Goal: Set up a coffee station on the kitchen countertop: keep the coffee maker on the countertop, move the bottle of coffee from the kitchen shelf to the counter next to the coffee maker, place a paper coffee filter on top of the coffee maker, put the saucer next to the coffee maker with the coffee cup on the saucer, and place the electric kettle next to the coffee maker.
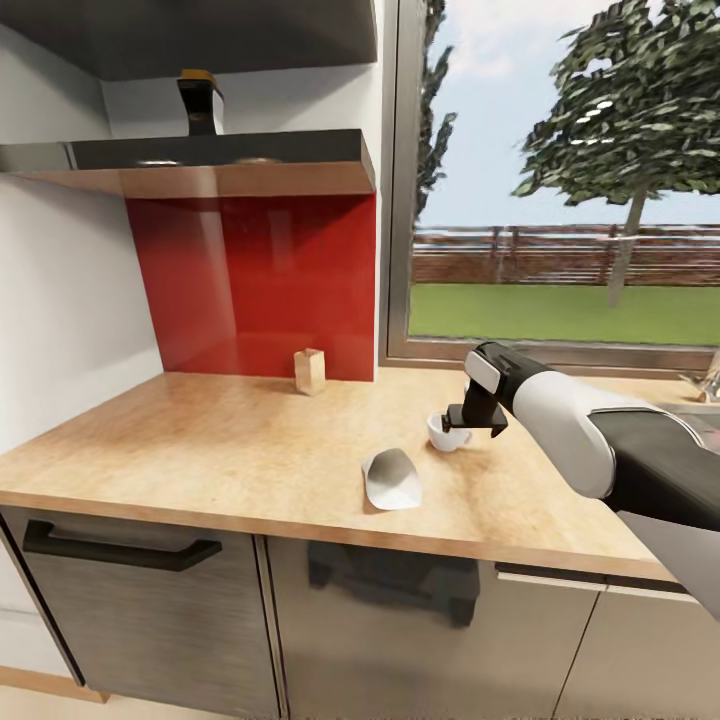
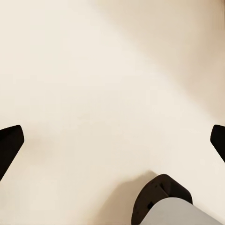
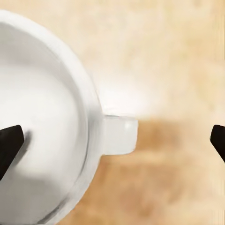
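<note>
The bottle of coffee [image 1: 200,102] on the kitchen shelf [image 1: 215,152] shows its orange top in front of the cabinet above. Left of the right hand [image 1: 471,423] a paper coffee filter [image 1: 391,479] lies flat on the desk [image 1: 200,440], bare wood around it. The right hand hangs open over the coffee cup [image 3: 44,122], one finger [image 3: 9,147] inside its rim, the cup's handle between the fingers. The left hand [image 2: 112,140] is open over pale floor.

A home kitchen is showing here: a long wood-grain bench [image 1: 230,440] is running over glossy grey cabinet fronts [image 1: 150,610], a red splashback [image 1: 250,285] is standing behind it beneath a dark shelf [image 1: 210,155], and a window [image 1: 560,200] is looking onto a lawn, fence and tree.
</note>
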Tool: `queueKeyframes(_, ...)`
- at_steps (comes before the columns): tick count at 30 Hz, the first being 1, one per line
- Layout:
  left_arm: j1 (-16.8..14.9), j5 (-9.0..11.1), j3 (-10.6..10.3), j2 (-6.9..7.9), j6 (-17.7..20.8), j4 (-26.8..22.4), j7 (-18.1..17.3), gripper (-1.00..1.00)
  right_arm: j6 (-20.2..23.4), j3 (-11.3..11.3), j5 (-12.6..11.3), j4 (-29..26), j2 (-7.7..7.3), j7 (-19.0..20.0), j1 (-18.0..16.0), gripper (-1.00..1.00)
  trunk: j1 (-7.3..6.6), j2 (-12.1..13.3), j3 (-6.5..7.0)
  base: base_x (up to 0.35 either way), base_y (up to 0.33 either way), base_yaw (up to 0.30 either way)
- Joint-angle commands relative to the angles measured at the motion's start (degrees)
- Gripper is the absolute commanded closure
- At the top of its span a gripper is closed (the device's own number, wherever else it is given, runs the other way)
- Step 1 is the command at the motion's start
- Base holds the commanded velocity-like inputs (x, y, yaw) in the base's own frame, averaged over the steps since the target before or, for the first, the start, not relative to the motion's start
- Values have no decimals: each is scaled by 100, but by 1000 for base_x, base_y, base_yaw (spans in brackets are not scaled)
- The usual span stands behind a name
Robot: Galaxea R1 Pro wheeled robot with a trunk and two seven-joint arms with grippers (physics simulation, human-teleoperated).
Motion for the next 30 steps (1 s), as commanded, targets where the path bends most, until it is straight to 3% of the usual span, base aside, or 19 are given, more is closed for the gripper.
queueKeyframes(1,-5,38,-8,-1,-11,7,-35,-100,0,17,-60,11,4,-62,-9,-100,22,-45,-25,0,0,0)
queueKeyframes(4,-5,37,-9,-3,-11,7,-34,-100,0,17,-60,11,7,-94,-9,-100,88,-165,-79,0,0,0)
queueKeyframes(5,-5,37,-9,-6,-11,4,-34,-100,0,17,-60,11,8,-103,-9,100,88,-165,-79,0,0,0)
queueKeyframes(30,-5,28,-27,-67,-20,0,-34,-100,0,17,-60,11,0,-127,-9,100,88,-165,-79,0,0,0)
